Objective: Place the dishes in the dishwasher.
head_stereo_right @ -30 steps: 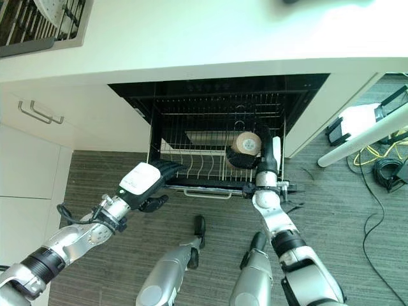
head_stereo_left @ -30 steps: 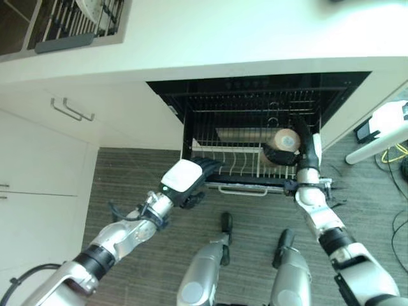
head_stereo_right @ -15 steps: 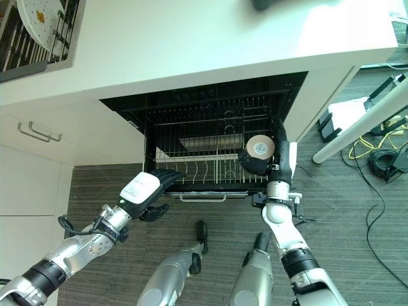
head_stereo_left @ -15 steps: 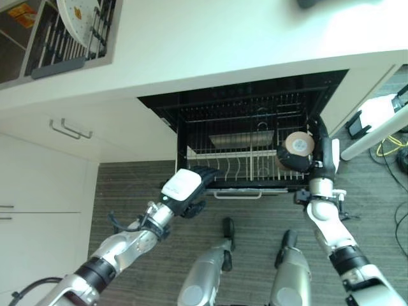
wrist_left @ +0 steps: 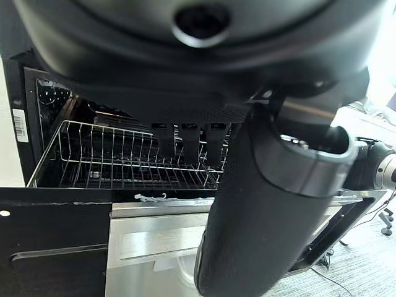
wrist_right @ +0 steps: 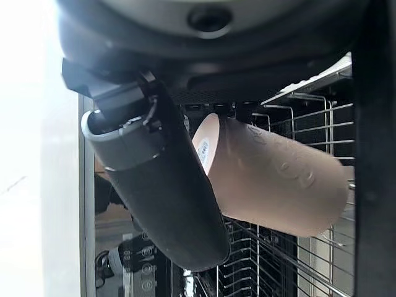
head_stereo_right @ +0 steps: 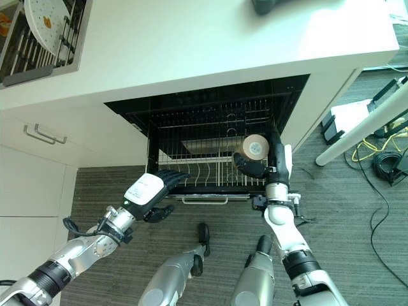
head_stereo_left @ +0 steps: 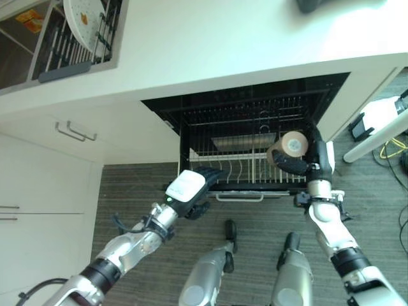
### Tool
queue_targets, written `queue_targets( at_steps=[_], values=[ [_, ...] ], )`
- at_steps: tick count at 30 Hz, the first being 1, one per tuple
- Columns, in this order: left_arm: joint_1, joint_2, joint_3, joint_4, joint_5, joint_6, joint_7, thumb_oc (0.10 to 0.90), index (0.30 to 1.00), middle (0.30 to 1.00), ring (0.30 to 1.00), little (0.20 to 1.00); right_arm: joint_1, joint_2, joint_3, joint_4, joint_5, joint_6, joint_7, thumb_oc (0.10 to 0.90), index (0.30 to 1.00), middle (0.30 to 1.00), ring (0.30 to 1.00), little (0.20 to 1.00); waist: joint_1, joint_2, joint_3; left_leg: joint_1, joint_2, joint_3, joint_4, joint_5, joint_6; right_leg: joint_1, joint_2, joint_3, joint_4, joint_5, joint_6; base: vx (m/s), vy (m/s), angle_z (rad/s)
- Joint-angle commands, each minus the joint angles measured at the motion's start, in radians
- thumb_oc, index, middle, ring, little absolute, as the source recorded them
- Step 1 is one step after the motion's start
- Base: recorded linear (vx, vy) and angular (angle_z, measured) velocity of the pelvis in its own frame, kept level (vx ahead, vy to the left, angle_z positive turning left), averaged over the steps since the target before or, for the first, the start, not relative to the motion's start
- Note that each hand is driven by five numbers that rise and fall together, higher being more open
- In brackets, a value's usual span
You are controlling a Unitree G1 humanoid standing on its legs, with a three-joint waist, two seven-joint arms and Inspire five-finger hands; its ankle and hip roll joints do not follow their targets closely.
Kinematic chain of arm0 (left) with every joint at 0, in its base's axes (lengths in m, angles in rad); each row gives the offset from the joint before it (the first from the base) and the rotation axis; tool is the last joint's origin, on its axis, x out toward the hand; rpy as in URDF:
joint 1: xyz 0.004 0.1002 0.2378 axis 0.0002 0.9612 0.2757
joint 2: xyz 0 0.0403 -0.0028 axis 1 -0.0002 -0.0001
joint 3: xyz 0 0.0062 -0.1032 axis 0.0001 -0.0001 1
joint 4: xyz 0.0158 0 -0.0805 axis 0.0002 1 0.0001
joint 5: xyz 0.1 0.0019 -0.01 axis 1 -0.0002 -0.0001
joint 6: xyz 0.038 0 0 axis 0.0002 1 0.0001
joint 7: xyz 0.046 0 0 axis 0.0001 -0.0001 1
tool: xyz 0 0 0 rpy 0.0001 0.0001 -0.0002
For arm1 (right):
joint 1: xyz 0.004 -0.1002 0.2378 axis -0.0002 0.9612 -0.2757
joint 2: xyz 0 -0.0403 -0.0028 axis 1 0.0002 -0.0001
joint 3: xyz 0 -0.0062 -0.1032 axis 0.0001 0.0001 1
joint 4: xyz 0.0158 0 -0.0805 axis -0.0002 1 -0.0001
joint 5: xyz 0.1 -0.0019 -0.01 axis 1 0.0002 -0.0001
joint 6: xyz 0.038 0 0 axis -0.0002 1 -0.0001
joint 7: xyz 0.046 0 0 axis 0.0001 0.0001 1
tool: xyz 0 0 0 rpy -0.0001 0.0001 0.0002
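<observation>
Cup point(head_stereo_left: 294, 142): tan, smooth, cylindrical, held upside down and tilted with the flat round base facing up toward the head camera; carried above the right end of the rack.
Right hand point(head_stereo_left: 299, 164): dark fingers and thumb curled round the cup; the right wrist view shows the thumb point(wrist_right: 162, 185) pressed along the cup's side.
Left hand point(head_stereo_right: 152, 189): white-backed, fingers point(wrist_left: 189, 141) straight, reaching to the rack's front left edge; contact cannot be told.
Rack point(head_stereo_right: 204, 171): thin white wire basket with upright tines, pulled partly out of the dark dishwasher point(head_stereo_left: 242, 108) cavity.
Dishwasher door point(wrist_left: 161, 229): brushed metal panel, seen from the left wrist.
Tabletop point(head_stereo_right: 191, 44): smooth, pale, above the dishwasher.
Plate point(head_stereo_right: 44, 16): white, round, speckled, standing on edge in a drying rack point(head_stereo_right: 38, 57) set in the tabletop's far left.
</observation>
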Motion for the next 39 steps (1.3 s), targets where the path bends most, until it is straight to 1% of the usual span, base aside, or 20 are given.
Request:
queue_targets(
  at_steps=[1,2,3,4,5,7,9,10,12,16,19,24,27,29,32,33,35,36,37,39],
  values=[
    [-0.002,-0.033,0.074,-0.056,0.013,-0.054,0.065,0.8,0.9,0.9,0.9,0.9,0.025,-0.017,0.046,-0.023,-0.106,0.093,-0.023,0.8,0.9,0.9,0.9,0.9,0.011,0.0,-0.07,-0.022,0.082,0.104,0.184,-0.294,-0.012,-0.007,0.004,0.018,-0.047,-0.077,0.016,0.0,-0.038,0.0],
    [-0.005,-0.028,0.072,-0.049,0.017,-0.068,0.07,0.8,0.9,0.9,0.9,0.9,0.008,-0.02,0.067,0.032,-0.112,0.159,0.016,0.8,0.9,0.9,0.9,0.9,0.017,-0.002,-0.067,-0.023,0.083,0.1,0.184,-0.294,-0.013,-0.007,0.004,0.015,-0.047,-0.077,0.015,-0.02,-0.06,0.01],
    [-0.017,-0.029,0.065,-0.035,0.023,-0.074,0.076,0.8,0.9,0.9,0.9,0.9,-0.014,-0.009,0.085,0.087,-0.108,0.225,-0.015,0.8,0.9,0.9,0.9,0.9,0.023,-0.005,-0.064,-0.026,0.083,0.098,0.184,-0.294,-0.013,-0.009,0.005,0.012,-0.047,-0.075,0.015,-0.04,-0.067,0.01],
    [-0.025,-0.028,0.061,-0.029,0.023,-0.079,0.079,0.8,0.9,0.9,0.9,0.9,-0.026,-0.001,0.082,0.136,-0.083,0.28,-0.081,0.8,0.9,0.9,0.9,0.9,0.026,-0.004,-0.062,-0.029,0.084,0.097,0.184,-0.293,-0.014,-0.01,0.005,0.01,-0.047,-0.075,0.014,-0.04,-0.045,0.02],
    [-0.033,-0.033,0.05,-0.021,0.024,-0.074,0.086,0.8,0.9,0.9,0.9,0.9,-0.038,-0.002,0.069,0.223,-0.159,0.31,-0.186,0.8,0.9,0.9,0.9,0.9,0.027,-0.003,-0.059,-0.029,0.087,0.1,0.184,-0.295,-0.015,-0.01,0.005,0.004,-0.047,-0.074,0.015,-0.03,-0.016,0.07],
    [-0.046,-0.05,0.032,-0.007,0.028,-0.063,0.098,0.8,0.9,0.9,0.9,0.9,-0.06,-0.003,0.067,0.304,-0.225,0.349,-0.294,0.8,0.9,0.9,0.9,0.9,0.026,0.004,-0.055,-0.029,0.09,0.108,0.184,-0.295,-0.014,-0.012,0.006,0.005,-0.047,-0.071,0.015,-0.02,0.022,0.39],
    [-0.05,-0.055,0.021,0.012,0.032,-0.07,0.116,0.8,0.9,0.9,0.9,0.9,-0.07,0.004,0.063,0.346,-0.249,0.348,-0.258,0.8,0.9,0.9,0.9,0.9,0.028,0.008,-0.052,-0.032,0.089,0.108,0.184,-0.295,-0.013,-0.015,0.009,0.006,-0.047,-0.069,0.013,-0.02,0.015,0.26],
    [-0.055,-0.051,0.021,0.007,0.032,-0.072,0.109,0.8,0.9,0.9,0.9,0.9,-0.08,0.014,0.066,0.364,-0.2,0.384,-0.184,0.8,0.9,0.9,0.9,0.9,0.032,0.007,-0.049,-0.038,0.089,0.106,0.184,-0.294,-0.012,-0.02,0.01,0.006,-0.047,-0.067,0.013,-0.04,-0.02,0.0],
    [-0.062,-0.048,0.021,0.007,0.04,-0.079,0.106,0.8,0.9,0.9,0.9,0.9,-0.094,0.03,0.088,0.391,-0.193,0.378,-0.072,0.8,0.9,0.9,0.9,0.9,0.041,0.001,-0.045,-0.045,0.09,0.102,0.184,-0.29,-0.011,-0.025,0.012,0.002,-0.047,-0.064,0.01,-0.05,-0.053,0.08],
    [-0.074,-0.041,0.021,-0.001,0.042,-0.074,0.096,0.8,0.9,0.9,0.9,0.9,-0.111,0.04,0.099,0.408,-0.121,0.414,-0.105,0.8,0.9,0.9,0.9,0.9,0.048,-0.007,-0.042,-0.051,0.093,0.099,0.184,-0.285,-0.012,-0.028,0.015,-0.005,-0.047,-0.06,0.009,-0.02,-0.045,0.07],
    [-0.078,-0.059,0.015,0.008,0.048,-0.055,0.101,0.8,0.9,0.9,0.9,0.9,-0.122,0.05,0.098,0.415,-0.139,0.401,-0.09,0.8,0.9,0.9,0.9,0.9,0.044,-0.005,-0.039,-0.051,0.094,0.102,0.184,-0.283,-0.013,-0.03,0.019,-0.003,-0.047,-0.06,0.007,-0.01,0.008,0.05],
    [-0.078,-0.06,0.017,0.014,0.048,-0.064,0.101,0.8,0.9,0.9,0.9,0.9,-0.125,0.053,0.097,0.406,-0.151,0.4,-0.084,0.8,0.9,0.9,0.9,0.9,0.044,-0.006,-0.041,-0.05,0.094,0.104,0.184,-0.283,-0.013,-0.029,0.019,-0.005,-0.047,-0.06,0.007,0.0,0.0,0.0],
    [-0.073,-0.066,0.018,0.013,0.058,-0.062,0.108,0.8,0.9,0.9,0.9,0.9,-0.117,0.055,0.095,0.397,-0.122,0.401,-0.103,0.8,0.9,0.9,0.9,0.9,0.043,-0.008,-0.042,-0.05,0.095,0.107,0.184,-0.284,-0.013,-0.028,0.018,-0.006,-0.047,-0.061,0.007,0.0,0.0,0.0],
    [-0.071,-0.068,0.018,0.013,0.061,-0.056,0.11,0.8,0.9,0.9,0.9,0.9,-0.113,0.057,0.086,0.391,-0.07,0.384,-0.117,0.8,0.9,0.9,0.9,0.9,0.042,-0.01,-0.042,-0.048,0.097,0.109,0.184,-0.285,-0.013,-0.027,0.019,-0.005,-0.047,-0.062,0.006,0.0,0.0,0.0],
    [-0.055,-0.074,0.022,0.009,0.065,-0.038,0.115,0.8,0.9,0.9,0.9,0.9,-0.089,0.069,0.062,0.343,0.011,0.28,-0.175,0.8,0.9,0.9,0.9,0.9,0.035,-0.014,-0.048,-0.04,0.099,0.112,0.184,-0.289,-0.014,-0.02,0.024,-0.002,-0.047,-0.066,0.005,0.0,0.0,0.0],
    [-0.038,-0.078,0.028,0.004,0.069,-0.03,0.117,0.8,0.9,0.9,0.9,0.9,-0.064,0.071,0.047,0.295,0.035,0.235,-0.194,0.8,0.9,0.9,0.9,0.9,0.029,-0.017,-0.053,-0.034,0.101,0.115,0.184,-0.292,-0.013,-0.015,0.026,0.0,-0.047,-0.07,0.006,0.0,0.0,0.0],
    [0.008,-0.079,0.051,-0.005,0.078,-0.019,0.131,0.8,0.9,0.9,0.9,0.9,0.01,0.07,0.023,0.16,0.074,0.121,-0.157,0.8,0.9,0.9,0.9,0.9,0.016,-0.026,-0.068,-0.02,0.104,0.121,0.184,-0.297,-0.012,-0.001,0.03,0.004,-0.047,-0.078,0.005,0.0,0.0,0.0],
    [0.027,-0.079,0.058,-0.007,0.079,-0.014,0.139,0.8,0.9,0.9,0.9,0.9,0.042,0.068,0.018,0.102,0.078,0.087,-0.156,0.8,0.9,0.9,0.9,0.9,0.011,-0.03,-0.075,-0.014,0.106,0.124,0.184,-0.299,-0.012,0.005,0.032,0.006,-0.047,-0.081,0.005,0.01,-0.018,-0.04],
    [0.054,-0.076,0.071,-0.013,0.076,-0.009,0.146,0.8,0.9,0.9,0.9,0.9,0.087,0.063,0.011,0.023,0.07,0.081,-0.163,0.8,0.9,0.9,0.9,0.9,0.002,-0.035,-0.087,-0.002,0.108,0.129,0.184,-0.302,-0.012,0.015,0.033,0.009,-0.047,-0.087,0.005,0.02,-0.018,-0.06],
    [0.085,-0.071,0.086,-0.021,0.07,-0.007,0.149,0.8,0.9,0.9,0.9,0.9,0.131,0.056,0.0,-0.037,0.069,0.071,-0.171,0.8,0.9,0.9,0.9,0.9,-0.007,-0.039,-0.102,0.013,0.112,0.135,0.184,-0.305,-0.013,0.029,0.033,0.01,-0.047,-0.093,0.004,0.01,-0.007,-0.04]
  ],
)
